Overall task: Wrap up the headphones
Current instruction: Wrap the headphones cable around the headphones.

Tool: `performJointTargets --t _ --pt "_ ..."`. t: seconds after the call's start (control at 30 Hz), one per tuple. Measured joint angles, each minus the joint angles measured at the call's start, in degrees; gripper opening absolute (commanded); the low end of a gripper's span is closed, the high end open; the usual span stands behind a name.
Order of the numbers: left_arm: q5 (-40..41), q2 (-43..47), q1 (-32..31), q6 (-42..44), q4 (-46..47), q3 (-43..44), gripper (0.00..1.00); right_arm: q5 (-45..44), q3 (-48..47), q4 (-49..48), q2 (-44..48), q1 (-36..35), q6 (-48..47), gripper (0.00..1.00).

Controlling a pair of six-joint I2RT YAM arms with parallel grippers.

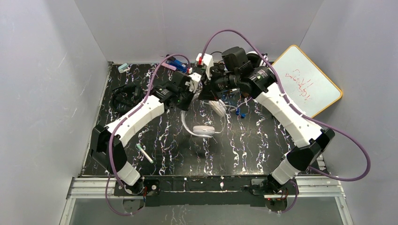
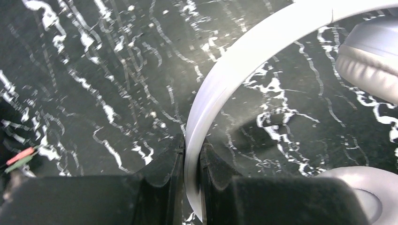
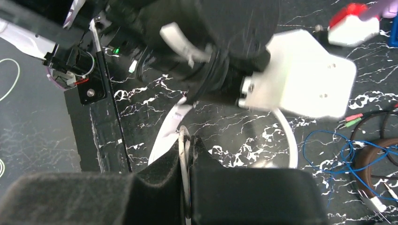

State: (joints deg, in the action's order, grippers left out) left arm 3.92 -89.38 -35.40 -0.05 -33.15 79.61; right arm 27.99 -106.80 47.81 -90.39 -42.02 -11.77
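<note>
White plastic fills the narrow jaws of the left tool (image 2: 192,146), which pinches the white headphones (image 2: 244,61) by the band. The set appears to be raised well above the black marbled desk (image 1: 263,150), near its middle and a little toward the far edge. Close beside it, the right tool (image 3: 186,147) is clamped on a thin white cord (image 3: 182,137) — by the look of it this headset's own lead, drawn up for winding.

No turns of cord show around the band or cups in any view, so the wrap of this set looks barely begun, if begun at all. More sets wait. A black headset (image 1: 123,96) lies by the left edge, its cord hard to trace against the dark top. A brown-cupped headset (image 3: 375,157) lies beyond the right tool beside a tangle of blue wire (image 3: 328,150). Judged from that, most of the job is yet to do.

Much is screened — from above, both wrists and the arms' cabling cover the spot where cord meets band, and the brown set cannot be picked out there. The right wrist view cuts the brown cup at the frame edge, and the left wrist view shows only part of the band and two pale cushions. A pair of pink and green plugs (image 3: 351,120) lies on the desk, but whose lead they end cannot be told.
</note>
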Motion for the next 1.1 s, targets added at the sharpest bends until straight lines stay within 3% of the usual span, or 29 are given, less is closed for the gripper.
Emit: performJointTargets --t 0.23,0.43,0.8,1.1 --pt "-4.13 -0.57 -3.61 0.04 3.28 -0.11 0.00 0.31 0.04 -0.87 -0.74 0.00 -0.61 0.06" --pt "-9.70 0.79 -4.52 -1.20 8.52 -6.62 0.00 -5.51 1.27 -5.11 2.14 0.00 -0.44 0.07" --pt "-17.84 11.13 -5.29 -3.58 10.80 -13.68 0.00 -15.39 6.51 -11.06 4.46 0.57 1.77 0.18" --pt "-17.59 17.86 -5.33 -6.60 11.43 -12.04 0.00 -20.35 21.73 -15.21 9.22 4.35 5.86 0.25"
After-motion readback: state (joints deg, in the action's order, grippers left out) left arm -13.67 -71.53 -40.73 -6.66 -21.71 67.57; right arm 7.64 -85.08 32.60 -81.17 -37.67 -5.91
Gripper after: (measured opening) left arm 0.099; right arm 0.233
